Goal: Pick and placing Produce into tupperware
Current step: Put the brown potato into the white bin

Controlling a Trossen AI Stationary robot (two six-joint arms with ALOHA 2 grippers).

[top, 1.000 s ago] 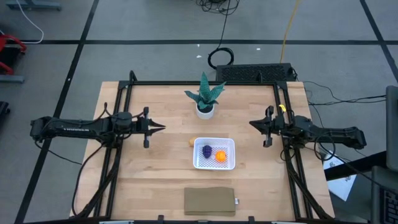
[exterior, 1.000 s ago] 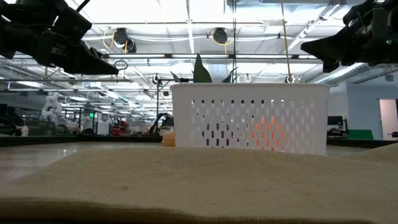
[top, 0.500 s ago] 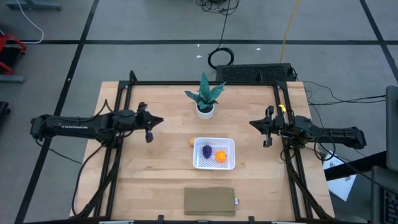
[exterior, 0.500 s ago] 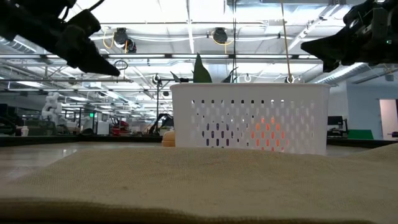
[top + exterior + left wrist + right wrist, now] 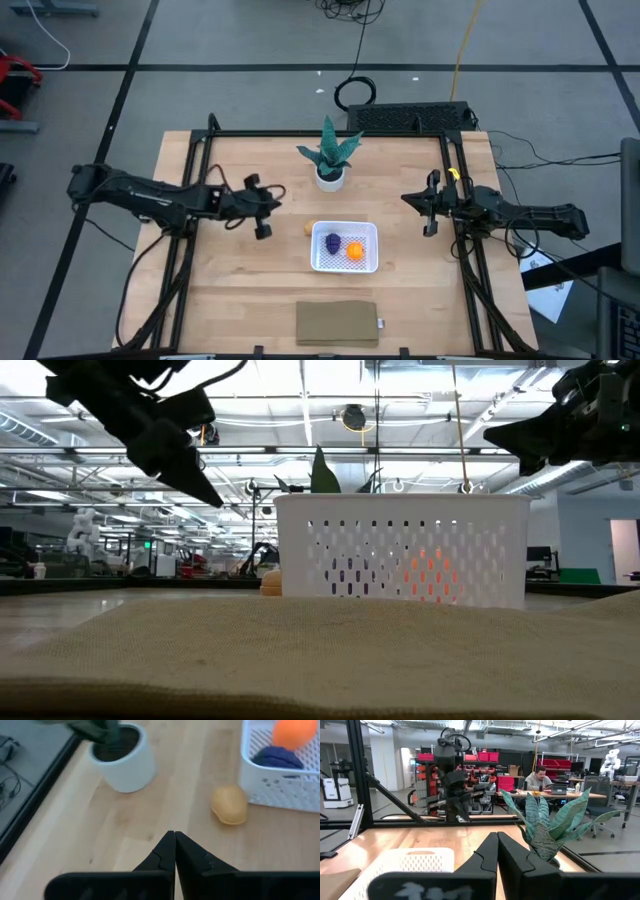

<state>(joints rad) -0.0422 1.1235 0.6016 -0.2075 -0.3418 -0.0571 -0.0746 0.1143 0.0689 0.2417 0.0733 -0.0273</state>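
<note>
The white tupperware (image 5: pixel 345 247) sits mid-table and holds the dark purple lump (image 5: pixel 332 242) and the bright orange ball (image 5: pixel 353 251). The tan-orange piece (image 5: pixel 308 229) lies on the wood just off the container's left wall, seen also in the left wrist view as the tan-orange piece (image 5: pixel 230 805) beside the container wall (image 5: pixel 280 792). My left gripper (image 5: pixel 277 201) is shut, hovers above the table left of that piece, and slants down toward it (image 5: pixel 174 835). My right gripper (image 5: pixel 404 198) is shut and waits in the air right of the container.
A green spiky plant in a white pot (image 5: pixel 329 162) stands behind the container, close to the left gripper's far side. A flat tan pad (image 5: pixel 338 323) lies by the near edge. Bare wood stretches left of the tan-orange piece. A person sits in the room beyond.
My left gripper has moved toward the table's right, toward the tan-orange piece and the container, and has tipped from level to pointing downward. It has just closed from slightly open. The right arm and the produce have kept still.
</note>
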